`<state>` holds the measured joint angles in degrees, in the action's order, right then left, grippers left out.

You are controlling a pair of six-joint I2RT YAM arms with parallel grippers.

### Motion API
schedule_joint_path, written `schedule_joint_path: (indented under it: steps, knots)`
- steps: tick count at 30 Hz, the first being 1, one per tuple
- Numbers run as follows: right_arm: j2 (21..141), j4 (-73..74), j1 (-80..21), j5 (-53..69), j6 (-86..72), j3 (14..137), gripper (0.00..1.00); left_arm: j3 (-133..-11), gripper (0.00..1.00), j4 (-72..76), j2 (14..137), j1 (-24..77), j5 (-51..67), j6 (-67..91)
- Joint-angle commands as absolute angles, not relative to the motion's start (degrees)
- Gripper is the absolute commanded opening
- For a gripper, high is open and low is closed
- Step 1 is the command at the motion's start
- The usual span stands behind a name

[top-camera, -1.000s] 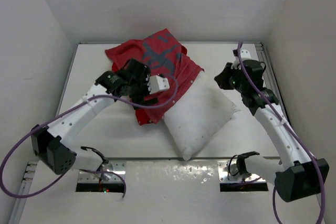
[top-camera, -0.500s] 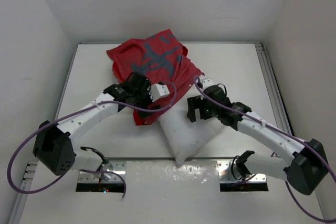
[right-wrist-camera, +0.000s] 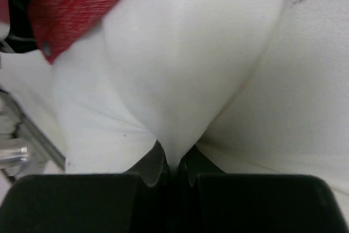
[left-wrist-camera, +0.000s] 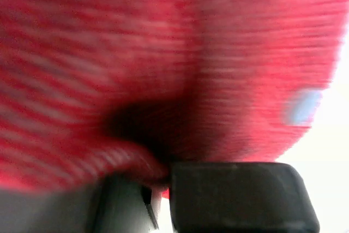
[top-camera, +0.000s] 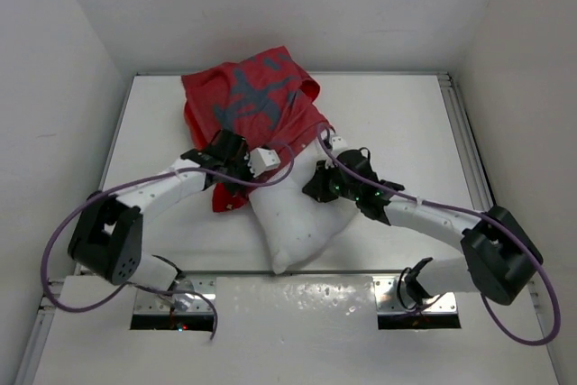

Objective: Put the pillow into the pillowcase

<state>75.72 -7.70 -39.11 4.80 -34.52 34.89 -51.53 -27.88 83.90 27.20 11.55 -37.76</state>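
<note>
Both pinch cloth: your left gripper [left-wrist-camera: 161, 185] holds the pillowcase [top-camera: 254, 104], your right gripper [right-wrist-camera: 174, 163] a fold of the pillow [top-camera: 293, 221], whose far end hides under it. Pull hard and that fold could slip.

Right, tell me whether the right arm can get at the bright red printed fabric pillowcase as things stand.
Probably yes: the red pillowcase lies uncovered beside the right gripper, though that gripper is shut on the plump white pillow and must let go first.
</note>
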Motion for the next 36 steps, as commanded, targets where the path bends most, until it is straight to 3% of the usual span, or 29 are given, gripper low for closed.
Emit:
schedule_joint_path:
  steps: [1,4,8,16,20,24,28,32,33,36]
  knots:
    - [77.26,-28.05,-41.48,16.52,-39.36,33.58,0.0,-54.13,0.0,-33.38,74.46,30.57,13.81,-41.74]
    - [73.57,-49.26,-42.36,13.28,-44.55,29.01,0.0,-59.05,0.0,-40.76,69.97,33.22,15.55,-46.75]
    - [71.98,-63.27,-45.77,2.4,-41.95,28.9,0.0,-66.0,0.0,-50.7,70.05,33.66,22.04,-47.98]
    - [82.53,-93.42,-49.83,-26.24,-34.11,33.58,0.0,-73.73,0.0,-54.05,67.42,29.54,32.34,-50.8]
    - [80.16,-85.11,-53.6,-34.95,-27.09,35.15,0.0,-78.91,0.0,-56.42,66.71,29.18,36.99,-51.94]
    - [88.03,-73.14,-56.69,-45.33,-27.33,40.5,0.0,-81.03,0.0,-55.81,68.9,30.41,49.62,-51.94]
    - [95.62,-67.16,-56.52,-53.86,-28.21,43.94,0.0,-79.72,0.0,-54.85,70.93,30.76,47.74,-53.6]
    - [96.77,-55.6,-55.55,-54.41,-38.35,46.2,0.0,-76.64,0.0,-54.75,68.56,26.11,45.43,-54.66]
    - [97.03,-43.1,-55.11,-51.79,-41.54,48.32,0.0,-77.95,0.0,-56.06,67.77,25.84,48.75,-55.45]
    - [100.89,-37.7,-53.7,-50.19,-45.44,52.29,0.0,-86.2,0.0,-61.6,66.89,24.96,53.7,-57.91]
